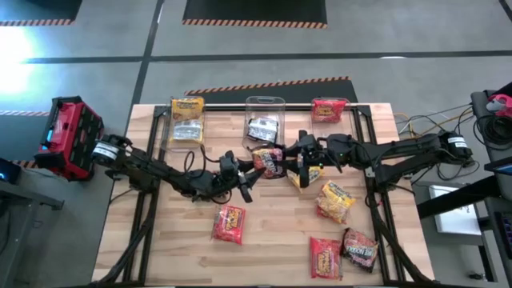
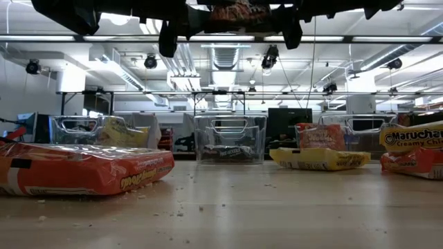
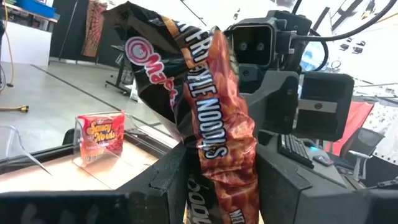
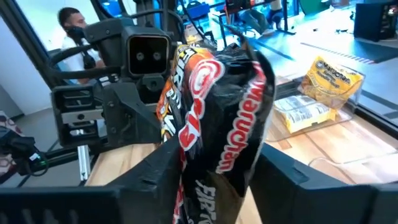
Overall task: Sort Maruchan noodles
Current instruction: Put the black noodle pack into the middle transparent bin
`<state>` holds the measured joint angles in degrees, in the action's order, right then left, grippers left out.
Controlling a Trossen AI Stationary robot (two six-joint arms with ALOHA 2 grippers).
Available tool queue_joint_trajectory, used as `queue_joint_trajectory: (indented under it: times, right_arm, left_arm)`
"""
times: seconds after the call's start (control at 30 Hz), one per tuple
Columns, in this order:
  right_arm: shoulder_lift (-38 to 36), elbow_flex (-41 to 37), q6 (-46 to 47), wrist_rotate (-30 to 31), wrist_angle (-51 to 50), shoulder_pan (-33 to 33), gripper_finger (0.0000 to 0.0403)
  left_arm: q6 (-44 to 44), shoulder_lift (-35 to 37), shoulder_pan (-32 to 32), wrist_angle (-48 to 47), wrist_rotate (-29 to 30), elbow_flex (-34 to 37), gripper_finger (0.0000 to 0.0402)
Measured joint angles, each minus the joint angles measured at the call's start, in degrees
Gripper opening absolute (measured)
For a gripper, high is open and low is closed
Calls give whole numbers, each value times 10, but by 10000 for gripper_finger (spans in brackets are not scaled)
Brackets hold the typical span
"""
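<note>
Packet: light, crinkly, crushable, mid-bench | left gripper: I clamped one end | right gripper: I closed around the other end | best hold: sealed edge

One noodle packet hangs between both claws, before the middle bin.

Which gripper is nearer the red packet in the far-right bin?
Right. The right gripper is just inboard of the red packet, sharing the dark packet; the left gripper is farther away across the table.
</note>
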<state>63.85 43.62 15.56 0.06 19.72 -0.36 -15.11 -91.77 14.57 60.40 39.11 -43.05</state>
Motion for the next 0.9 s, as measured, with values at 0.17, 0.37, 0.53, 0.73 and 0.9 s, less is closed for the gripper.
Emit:
queue_joint_trajectory:
  times: [0.17, 0.37, 0.53, 0.73, 0.9]
  right_arm:
    - [-1, 0, 0, -5, 3, 0, 122]
    - [-1, 0, -2, -1, 3, 1, 120]
    - [0, 0, -3, 0, 3, 0, 118]
    - [0, 0, -17, -1, 3, -4, 111]
    - [0, 0, -27, -3, 3, -8, 109]
  left_arm:
    - [-2, 0, 0, 0, 2, 0, 133]
    - [1, 0, -1, 0, 5, 0, 147]
    - [26, 1, -1, 0, 5, 0, 163]
    - [65, 3, -1, 0, 5, 0, 174]
    - [110, 8, -1, -2, 5, 0, 176]
